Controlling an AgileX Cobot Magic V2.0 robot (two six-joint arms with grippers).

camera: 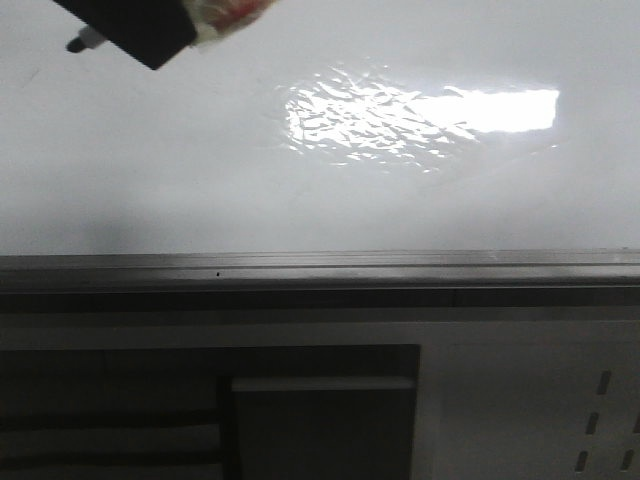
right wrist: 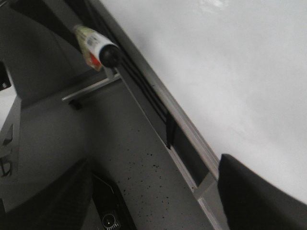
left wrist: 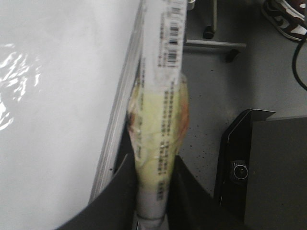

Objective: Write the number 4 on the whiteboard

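Observation:
The whiteboard (camera: 200, 170) fills the upper half of the front view, glossy white with a rippled glare patch (camera: 420, 115) and a grey edge rail (camera: 320, 268). No number 4 shows on it. My left gripper (camera: 130, 25) is at the top left of the board, shut on a marker (camera: 85, 40) with its tip pointing left. In the left wrist view the gripper (left wrist: 153, 167) clamps the marker (left wrist: 158, 129), which is wrapped in a yellowish label and lies along the whiteboard (left wrist: 57, 96) edge. My right gripper (right wrist: 153, 191) is open and empty beside the whiteboard (right wrist: 225, 62). The marker (right wrist: 98, 45) shows there too.
Below the rail are a grey perforated panel (camera: 600, 420) and a dark recess (camera: 320, 420). A speckled grey floor (right wrist: 134, 143) lies under the board's edge. A black camera housing (left wrist: 240, 170), a stand's feet (left wrist: 211, 43) and a shoe (left wrist: 288, 19) are on the floor.

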